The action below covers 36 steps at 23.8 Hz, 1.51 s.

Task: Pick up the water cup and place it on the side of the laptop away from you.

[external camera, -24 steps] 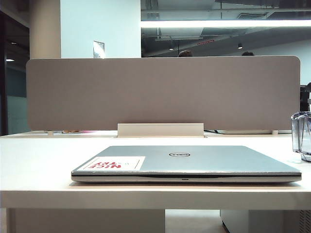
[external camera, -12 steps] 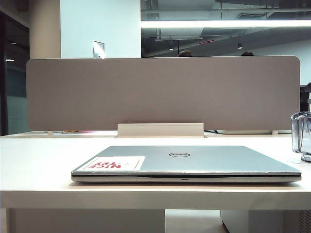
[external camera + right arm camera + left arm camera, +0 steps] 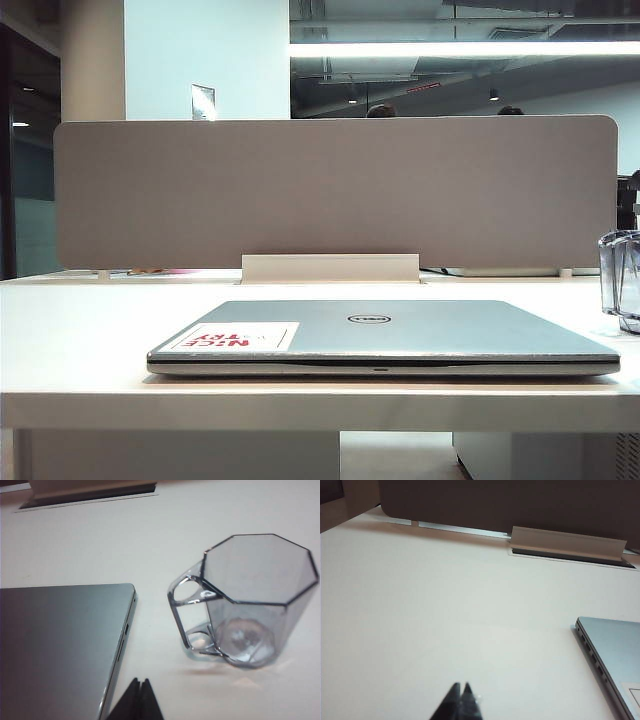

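Note:
The closed silver-grey laptop (image 3: 385,335) lies flat in the middle of the white table, its white sticker with red letters at the front left. The clear faceted water cup (image 3: 621,280) stands upright at the right edge of the exterior view, to the right of the laptop. In the right wrist view the cup (image 3: 250,600) stands with its handle turned toward the laptop (image 3: 60,645). My right gripper (image 3: 140,681) is shut and empty, above the bare table between laptop and cup. My left gripper (image 3: 460,684) is shut and empty over bare table, left of the laptop (image 3: 615,655). Neither gripper shows in the exterior view.
A grey partition panel (image 3: 335,190) stands along the table's far edge, with a raised white cable flap (image 3: 330,268) at its foot behind the laptop. The table's front edge (image 3: 320,410) runs just before the laptop.
Nothing differs in the exterior view: laptop and cup stay where they were, and no arm enters it.

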### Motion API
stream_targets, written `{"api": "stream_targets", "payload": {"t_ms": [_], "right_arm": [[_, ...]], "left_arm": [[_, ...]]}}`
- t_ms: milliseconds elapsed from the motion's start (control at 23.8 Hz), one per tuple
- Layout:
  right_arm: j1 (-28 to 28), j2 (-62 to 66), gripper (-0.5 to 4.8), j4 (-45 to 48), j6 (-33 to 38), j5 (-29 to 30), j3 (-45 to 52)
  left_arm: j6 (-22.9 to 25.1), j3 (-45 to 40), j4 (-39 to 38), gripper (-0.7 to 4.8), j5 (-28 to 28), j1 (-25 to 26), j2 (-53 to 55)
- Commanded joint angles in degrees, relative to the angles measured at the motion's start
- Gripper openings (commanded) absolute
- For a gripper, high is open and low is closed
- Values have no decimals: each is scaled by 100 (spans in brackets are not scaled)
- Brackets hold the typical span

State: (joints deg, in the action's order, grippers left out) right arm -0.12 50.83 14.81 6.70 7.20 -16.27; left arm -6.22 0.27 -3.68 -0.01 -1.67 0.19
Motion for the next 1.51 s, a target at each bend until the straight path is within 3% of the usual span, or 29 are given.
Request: {"api": "stream_targets", "payload": {"t_ms": [42,210,504,672,799,967,1513], "right_arm": [[85,654,15,868,-232,59,-26],[87,1401,76,1491,-262,66,-24],[138,2310,78,2306,-264,59,-26],[323,3329,77,3595,-275,31,-31],[330,3790,77,4006,-291,-48,-33],[330,4009,77,4188,-341,-461,-37],[330,4083,77,4500,-551,-455,-400]], "left_arm": [[0,17,50,-5,24,-2,4],[2,17,52,-5,15,-2,4],[2,17,52,-6,4,0,4],[22,17,52,-5,2,0,4],[22,17,55,-6,4,0,4],[22,17,55,-5,7,0,4],[20,17,55,-5,4,0,4]]}}
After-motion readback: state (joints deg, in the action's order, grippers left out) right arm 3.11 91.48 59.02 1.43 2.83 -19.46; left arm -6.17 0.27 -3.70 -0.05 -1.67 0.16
